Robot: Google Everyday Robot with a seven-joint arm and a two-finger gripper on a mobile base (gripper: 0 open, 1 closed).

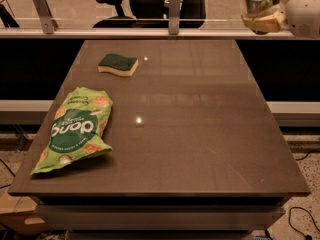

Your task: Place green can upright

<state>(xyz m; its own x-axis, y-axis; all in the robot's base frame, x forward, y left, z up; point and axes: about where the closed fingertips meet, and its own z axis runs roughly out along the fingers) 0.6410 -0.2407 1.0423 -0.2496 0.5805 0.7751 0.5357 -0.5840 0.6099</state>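
One large, dark brown rectangular table with a glossy top fills most of the camera view, and two small points of light reflect off its surface. On its left side, toward the near edge, a big crumpled green snack bag with white lettering lies flat. At the far right, above and beyond the table's back corner, the rounded white casing of the robot arm enters the view. A rectangular yellow sponge with a dark green top rests near the far left corner, well apart from the bag. The green can is a dark metal drink can held in the air off the table at the upper right, its shiny silver end facing up. The pale two-finger gripper is clamped on the can's lower part.
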